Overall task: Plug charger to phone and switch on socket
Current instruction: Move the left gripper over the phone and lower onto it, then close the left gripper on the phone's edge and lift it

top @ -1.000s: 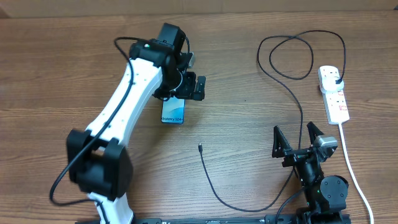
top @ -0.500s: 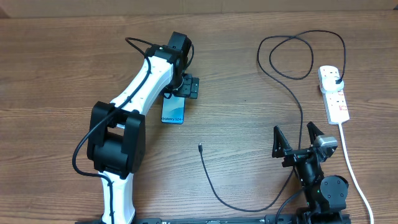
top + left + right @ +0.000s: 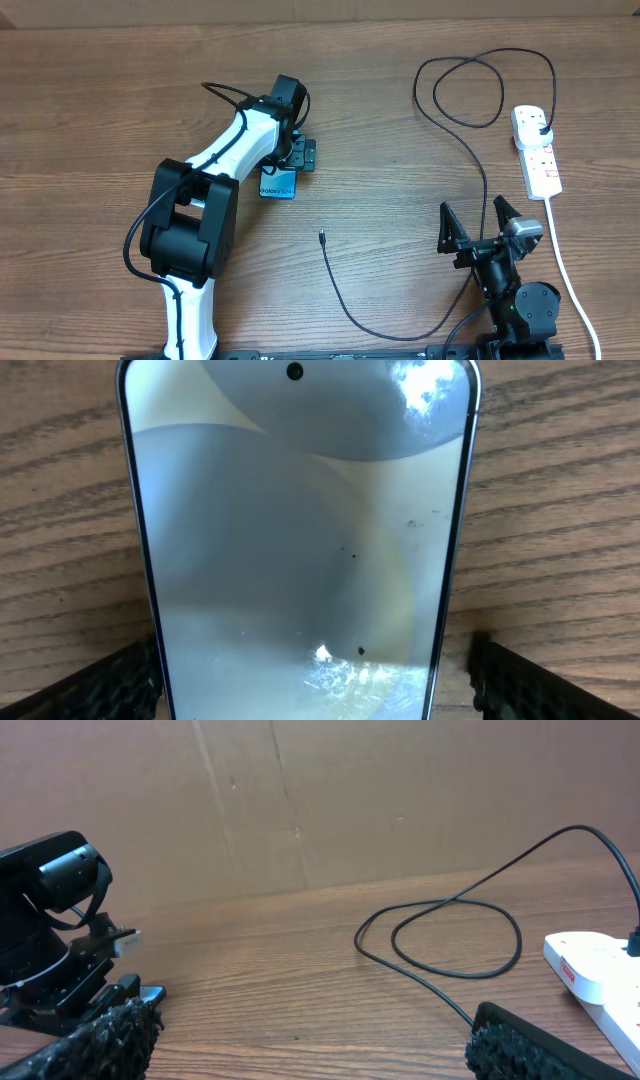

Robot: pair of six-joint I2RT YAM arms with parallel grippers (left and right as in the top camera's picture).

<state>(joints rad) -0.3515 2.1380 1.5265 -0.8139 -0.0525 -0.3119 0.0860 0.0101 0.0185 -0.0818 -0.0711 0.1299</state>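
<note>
The phone [image 3: 279,185] lies flat on the wooden table, its "Galaxy" end toward me. My left gripper [image 3: 292,157] is low over its far end, open, with one finger on each side. In the left wrist view the phone [image 3: 300,510] fills the frame between the fingers of my left gripper [image 3: 310,685], with a gap at the right edge. The charger cable [image 3: 345,300] has its connector tip [image 3: 321,237] free on the table and its plug head [image 3: 541,126] in the socket [image 3: 538,155]. My right gripper [image 3: 478,224] is open and empty.
The socket's thick white cord [image 3: 566,262] runs down the right side. The black cable loops [image 3: 470,90] at the back right and passes close by my right gripper. The right wrist view shows the cable loop [image 3: 440,920], the socket [image 3: 600,965] and the left arm [image 3: 50,930].
My left arm has folded in and its gripper has come down over the phone's far end, covering more of it. The phone, cable and right arm have not moved.
</note>
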